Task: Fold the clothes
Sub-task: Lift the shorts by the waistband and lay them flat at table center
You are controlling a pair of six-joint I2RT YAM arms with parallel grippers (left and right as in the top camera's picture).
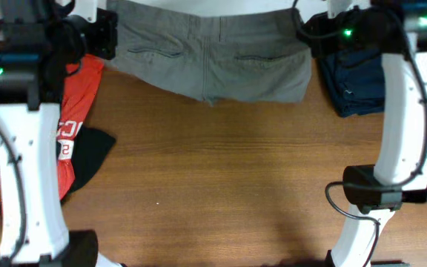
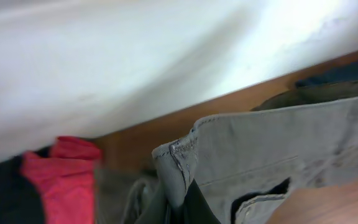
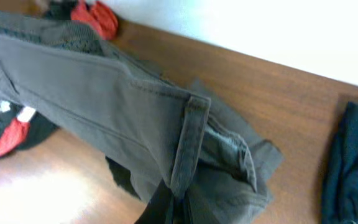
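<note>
Where the overhead camera looks down, the large grey-olive cotton shorts (image 1: 210, 63) stretch pockets-up across the far edge of the brown wooden table (image 1: 221, 178), between the left gripper (image 1: 104, 37) and the right gripper (image 1: 308, 33). A red printed top (image 1: 80, 81) lies to the left and a dark navy folded garment (image 1: 358, 85) to the right. In the left wrist view, the jaws are clamped on a waistband corner. In the right wrist view, the jaws pinch the waistband below a belt loop.
</note>
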